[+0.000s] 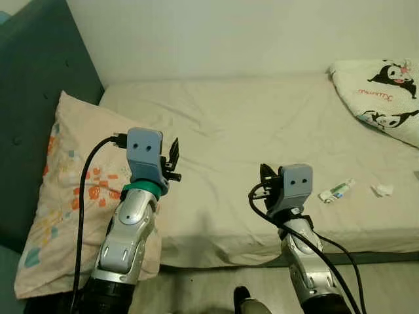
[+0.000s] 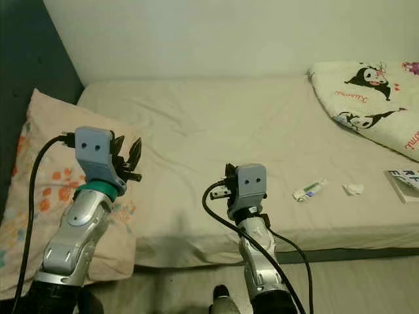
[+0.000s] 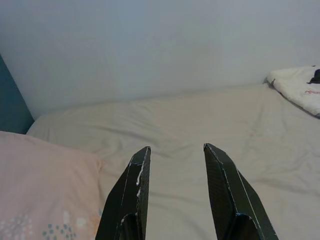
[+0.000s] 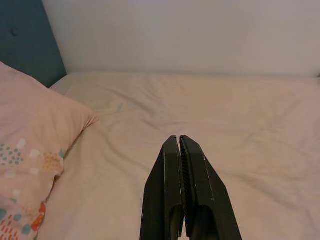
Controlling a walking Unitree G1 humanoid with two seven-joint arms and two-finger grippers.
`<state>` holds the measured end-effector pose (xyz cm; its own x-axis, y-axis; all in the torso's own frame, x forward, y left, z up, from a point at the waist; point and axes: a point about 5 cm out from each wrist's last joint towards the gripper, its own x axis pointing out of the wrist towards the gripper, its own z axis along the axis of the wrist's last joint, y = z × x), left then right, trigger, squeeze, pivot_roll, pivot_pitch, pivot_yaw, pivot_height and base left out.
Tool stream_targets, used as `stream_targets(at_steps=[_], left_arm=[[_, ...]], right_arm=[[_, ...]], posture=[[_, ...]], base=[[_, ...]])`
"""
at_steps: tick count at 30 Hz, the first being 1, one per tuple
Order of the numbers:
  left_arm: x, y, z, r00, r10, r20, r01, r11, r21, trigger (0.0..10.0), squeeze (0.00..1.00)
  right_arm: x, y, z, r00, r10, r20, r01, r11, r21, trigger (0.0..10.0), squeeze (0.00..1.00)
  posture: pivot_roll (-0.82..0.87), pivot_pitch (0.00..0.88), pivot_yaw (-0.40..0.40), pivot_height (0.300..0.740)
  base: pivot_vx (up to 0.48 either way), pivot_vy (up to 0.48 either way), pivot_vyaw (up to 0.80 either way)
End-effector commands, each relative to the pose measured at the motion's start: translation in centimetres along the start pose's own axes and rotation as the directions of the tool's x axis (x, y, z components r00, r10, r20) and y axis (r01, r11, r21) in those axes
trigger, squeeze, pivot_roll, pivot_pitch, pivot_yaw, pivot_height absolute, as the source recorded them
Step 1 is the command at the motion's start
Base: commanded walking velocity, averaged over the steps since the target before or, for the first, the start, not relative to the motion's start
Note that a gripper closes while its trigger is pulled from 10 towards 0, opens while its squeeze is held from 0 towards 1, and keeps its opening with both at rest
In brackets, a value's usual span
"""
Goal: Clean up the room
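Note:
A small white and green tube (image 1: 337, 191) lies on the beige bed sheet (image 1: 249, 124) near the front edge, with a crumpled white tissue (image 1: 382, 190) just to its right. My left gripper (image 1: 173, 157) is raised over the bed's left part beside the pillow (image 1: 72, 190); in the left wrist view it (image 3: 175, 146) is open and holds nothing. My right gripper (image 1: 265, 175) hovers above the front edge of the bed, left of the tube. Its two fingers (image 4: 179, 137) are pressed together with nothing between them.
A white blanket with black cartoon figures (image 1: 383, 91) is bunched at the far right of the bed. A book (image 2: 402, 183) lies at the right edge. A dark teal headboard (image 1: 33, 98) stands behind the pillow, and a white wall runs along the far side.

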<state>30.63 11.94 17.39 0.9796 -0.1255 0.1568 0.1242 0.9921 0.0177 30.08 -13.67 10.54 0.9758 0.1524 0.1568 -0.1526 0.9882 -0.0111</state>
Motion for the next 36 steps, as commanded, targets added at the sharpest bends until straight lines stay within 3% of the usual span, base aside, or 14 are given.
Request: stream_targets(at_steps=[1,32,36], left_arm=[[-0.23,0.12,-0.57,1.0,0.001,-0.023,-0.001,1.0,0.012,10.0,0.0],[-0.26,0.09,-0.49,1.0,0.0,-0.019,0.0,1.0,0.015,10.0,0.0],[-0.24,0.04,-0.5,1.0,-0.011,-0.02,0.011,1.0,0.017,10.0,0.0]], right_arm=[[-0.13,0.2,-0.31,1.0,0.0,-0.005,0.0,1.0,0.014,10.0,0.0],[-0.33,0.14,-0.58,1.0,-0.012,-0.01,0.012,1.0,0.019,10.0,0.0],[-0.31,0.1,-0.62,1.0,-0.017,-0.014,0.018,1.0,0.026,10.0,0.0]], posture=[[-0.07,0.065,0.049,0.724],[-0.07,0.07,0.055,0.724],[-0.07,0.072,0.056,0.724]], base=[[-0.33,0.0,0.0],[-0.368,0.0,0.0],[0.0,0.0,0.0]])
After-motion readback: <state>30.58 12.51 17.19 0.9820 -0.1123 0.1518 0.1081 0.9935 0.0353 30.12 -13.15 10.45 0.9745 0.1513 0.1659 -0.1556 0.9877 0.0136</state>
